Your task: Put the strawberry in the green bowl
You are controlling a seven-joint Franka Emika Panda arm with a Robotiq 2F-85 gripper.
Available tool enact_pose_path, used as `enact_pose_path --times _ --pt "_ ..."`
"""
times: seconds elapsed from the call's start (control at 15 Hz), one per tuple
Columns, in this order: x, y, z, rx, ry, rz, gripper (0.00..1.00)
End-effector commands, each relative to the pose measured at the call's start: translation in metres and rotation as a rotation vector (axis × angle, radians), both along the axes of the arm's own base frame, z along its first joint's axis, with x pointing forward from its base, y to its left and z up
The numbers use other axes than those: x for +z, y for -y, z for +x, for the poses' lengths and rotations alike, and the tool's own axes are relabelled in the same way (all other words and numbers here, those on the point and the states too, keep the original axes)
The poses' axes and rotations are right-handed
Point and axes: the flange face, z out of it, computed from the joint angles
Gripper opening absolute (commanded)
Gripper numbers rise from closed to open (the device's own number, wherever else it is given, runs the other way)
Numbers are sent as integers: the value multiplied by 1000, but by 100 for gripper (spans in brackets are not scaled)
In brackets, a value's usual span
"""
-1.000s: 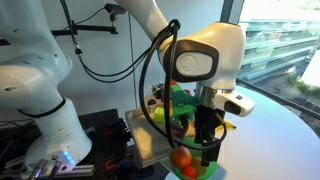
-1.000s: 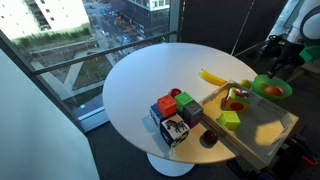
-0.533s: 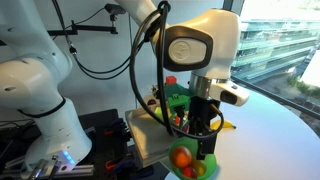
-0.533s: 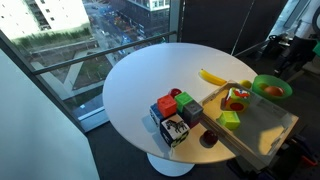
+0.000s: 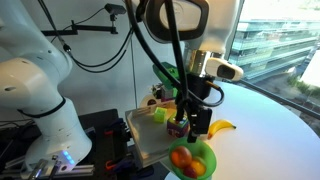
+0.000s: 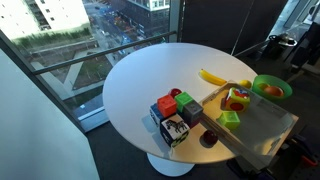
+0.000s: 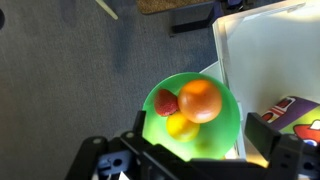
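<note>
The strawberry (image 7: 166,102) lies in the green bowl (image 7: 218,135) beside an orange ball (image 7: 200,100) and a small yellow fruit (image 7: 181,126). In the wrist view my gripper (image 7: 198,135) is open and empty, its two dark fingers on either side of the bowl and well above it. In an exterior view the gripper (image 5: 190,125) hangs over the green bowl (image 5: 210,158). The bowl also shows in the other exterior view (image 6: 258,82) at the far side of the tray.
A shallow tray (image 6: 268,132) sits at the round white table's edge with a yellow-green block (image 6: 230,120) in it. Coloured cubes (image 6: 172,115), a larger red fruit (image 6: 208,139) and a yellow banana (image 6: 212,77) are nearby. The banana (image 5: 222,127) lies beside the bowl.
The gripper has risen up and sideways from inside the green bowl and now hangs clear above it. The fruits stay in the bowl.
</note>
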Motion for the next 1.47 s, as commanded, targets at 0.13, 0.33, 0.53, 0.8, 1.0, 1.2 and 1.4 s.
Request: enact_pose_path --times 0.13,0.33,0.53,0.8,1.0,1.2,1.4 --pt "25 -37 -13 78 -23 7 100" --pt "31 -60 -17 97 10 13 100" --pt "36 -82 -24 130 22 39 100" --pt "47 -108 -38 145 28 76 100" --pt "59 -119 -52 158 6 95 100" --pt "74 -123 -63 162 -34 82 100" --pt "87 -123 -75 158 -40 79 100"
